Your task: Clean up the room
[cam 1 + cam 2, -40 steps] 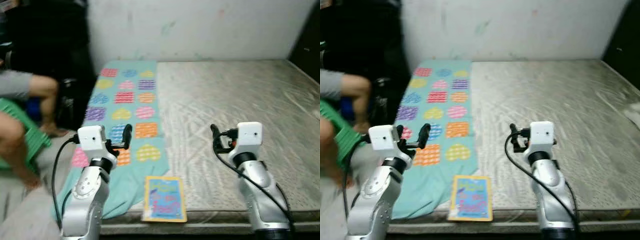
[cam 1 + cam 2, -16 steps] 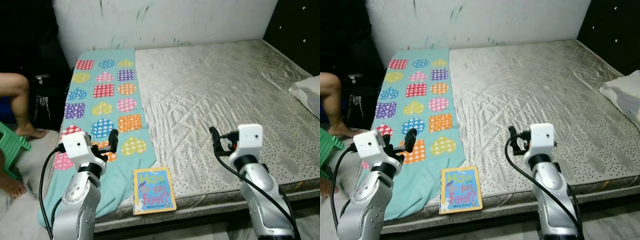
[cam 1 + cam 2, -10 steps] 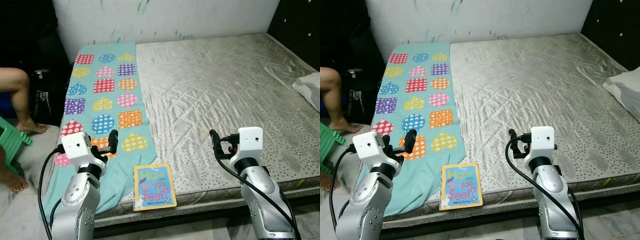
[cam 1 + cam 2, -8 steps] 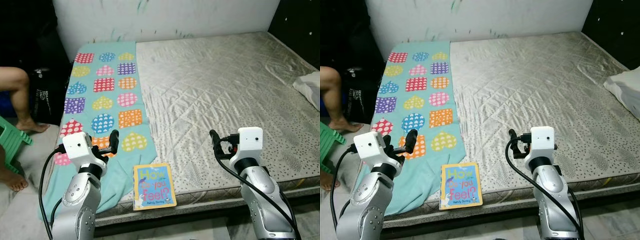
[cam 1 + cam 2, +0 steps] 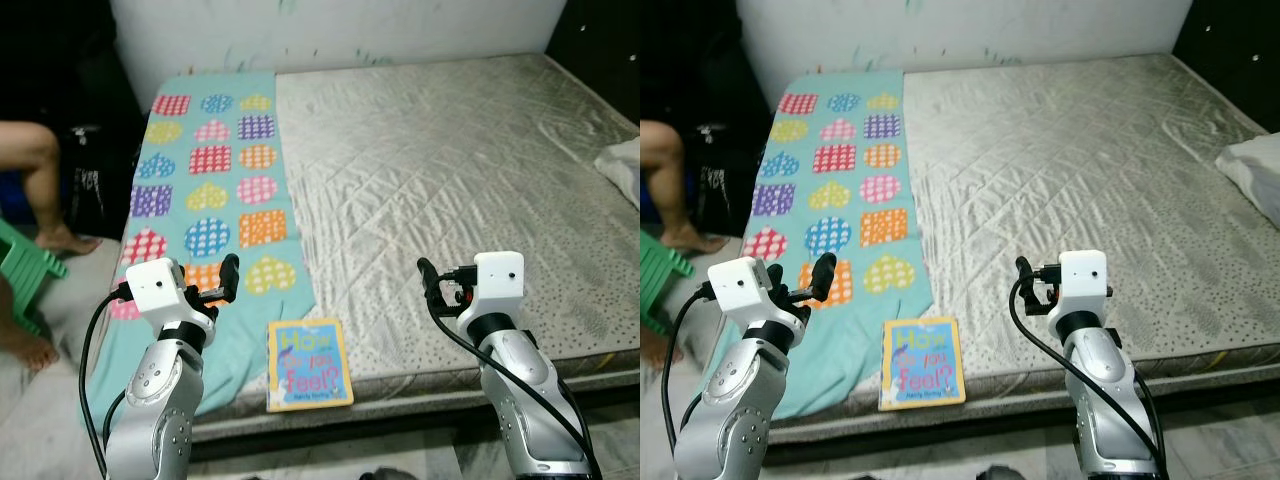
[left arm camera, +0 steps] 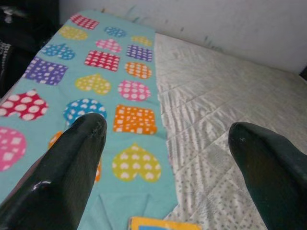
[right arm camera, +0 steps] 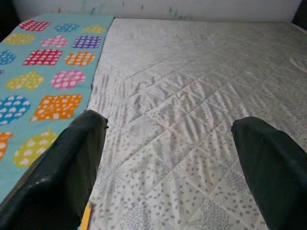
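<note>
A wide bed (image 5: 450,180) with a grey quilted, speckled mattress cover spans most of the head views, its near edge just in front of the robot. Along the bed's left side lies a teal blanket (image 5: 215,190) printed with rows of dotted hearts and squares in red, blue, yellow, orange, pink and purple; its near end hangs over the mattress edge. At the bed's far right edge shows the corner of a white pillow (image 5: 1252,170).

To the left of the bed a person's bare leg (image 5: 45,185) is in view beside a green plastic stool (image 5: 25,270).

The book (image 5: 308,364) lies flat at the near edge of the bed, partly on the teal blanket and partly on the grey cover. It is a thin picture book with a yellow border, a light-blue cover and large coloured letters; the title seems to read "How do you feel?", though the print is small.

The left gripper (image 6: 165,158) hovers above the blanket's near end, fingers spread wide and holding nothing. The right gripper (image 7: 170,163) hovers over the grey cover, to the right of the book, likewise spread wide and empty.
</note>
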`<state>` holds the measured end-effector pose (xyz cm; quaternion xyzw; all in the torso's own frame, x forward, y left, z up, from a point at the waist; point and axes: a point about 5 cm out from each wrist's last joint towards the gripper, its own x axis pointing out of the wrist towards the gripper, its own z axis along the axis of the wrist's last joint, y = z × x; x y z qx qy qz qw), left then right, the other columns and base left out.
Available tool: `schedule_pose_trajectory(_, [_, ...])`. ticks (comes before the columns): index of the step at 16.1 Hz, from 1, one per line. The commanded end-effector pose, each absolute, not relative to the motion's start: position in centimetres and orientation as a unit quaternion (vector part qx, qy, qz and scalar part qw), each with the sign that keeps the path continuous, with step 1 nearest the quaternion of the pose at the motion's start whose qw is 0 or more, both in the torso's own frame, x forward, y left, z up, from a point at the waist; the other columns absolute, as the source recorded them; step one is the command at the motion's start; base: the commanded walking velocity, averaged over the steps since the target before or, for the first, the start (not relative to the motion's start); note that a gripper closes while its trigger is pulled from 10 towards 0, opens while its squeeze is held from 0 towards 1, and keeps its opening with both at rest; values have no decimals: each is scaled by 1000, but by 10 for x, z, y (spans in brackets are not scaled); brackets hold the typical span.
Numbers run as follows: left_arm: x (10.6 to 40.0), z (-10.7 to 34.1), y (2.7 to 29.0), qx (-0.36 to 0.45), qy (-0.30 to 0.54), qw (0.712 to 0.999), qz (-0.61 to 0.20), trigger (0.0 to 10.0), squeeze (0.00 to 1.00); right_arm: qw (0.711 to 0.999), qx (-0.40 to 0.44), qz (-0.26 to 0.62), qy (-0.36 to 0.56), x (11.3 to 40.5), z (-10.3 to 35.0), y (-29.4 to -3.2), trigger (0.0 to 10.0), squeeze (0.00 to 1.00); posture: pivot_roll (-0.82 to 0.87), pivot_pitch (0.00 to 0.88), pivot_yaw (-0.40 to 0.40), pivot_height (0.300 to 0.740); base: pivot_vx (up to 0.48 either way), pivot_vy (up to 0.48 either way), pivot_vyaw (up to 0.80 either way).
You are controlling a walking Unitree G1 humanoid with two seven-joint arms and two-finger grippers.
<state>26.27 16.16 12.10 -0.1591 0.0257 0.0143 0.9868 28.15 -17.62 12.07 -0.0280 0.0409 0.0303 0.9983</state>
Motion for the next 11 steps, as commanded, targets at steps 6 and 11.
schedule_pose_trajectory(6, [264, 121, 162, -151, 23, 988, 21, 10000, 0, 998, -25, 52, 35, 284, 125, -172, 10000, 0, -202, 100, 36, 666, 0, 0, 0])
schedule_pose_trajectory(11, [264, 122, 164, -145, 21, 989, 32, 10000, 0, 997, -27, 67, 33, 286, 126, -169, 10000, 0, -200, 92, 30, 666, 0, 0, 0])
